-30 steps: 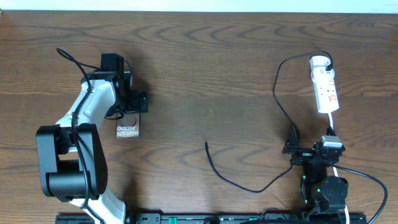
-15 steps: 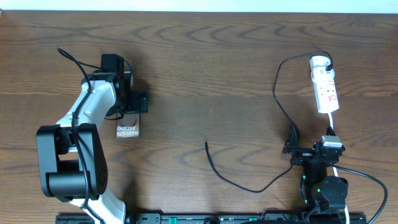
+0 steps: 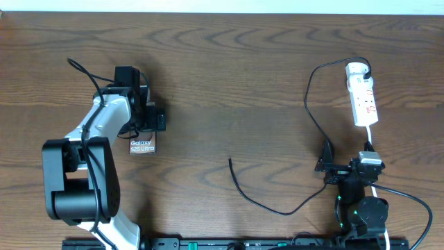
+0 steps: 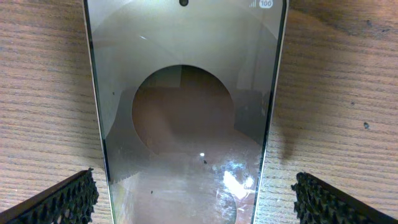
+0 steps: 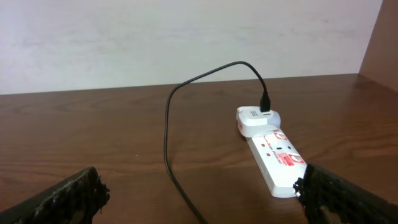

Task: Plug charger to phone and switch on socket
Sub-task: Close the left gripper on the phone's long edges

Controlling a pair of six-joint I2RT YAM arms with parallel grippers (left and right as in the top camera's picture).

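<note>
The phone (image 3: pixel 143 146) lies flat on the wooden table at the left, its "Galaxy" lettering showing below my left gripper (image 3: pixel 146 126). In the left wrist view the phone's glossy screen (image 4: pixel 183 118) fills the space between the wide-open fingers (image 4: pixel 62 202), which stand apart from its edges. The charger (image 3: pixel 263 204) is a thin black cable running from a white adapter (image 5: pixel 255 118) on the socket (image 3: pixel 363 97) to a free tip (image 3: pixel 230 160) mid-table. My right gripper (image 3: pixel 345 161) is open near the table's front, with the cable (image 5: pixel 166 143) lying below and the socket (image 5: pixel 273 155) ahead of it.
The socket's white cord (image 3: pixel 371 142) runs down past the right arm's base. The table's back edge meets a pale wall (image 5: pixel 186 37). Bare wood lies between the phone and the cable tip.
My left gripper has slid slightly toward the phone's lettered end. The right arm, the cable and the socket have not moved.
</note>
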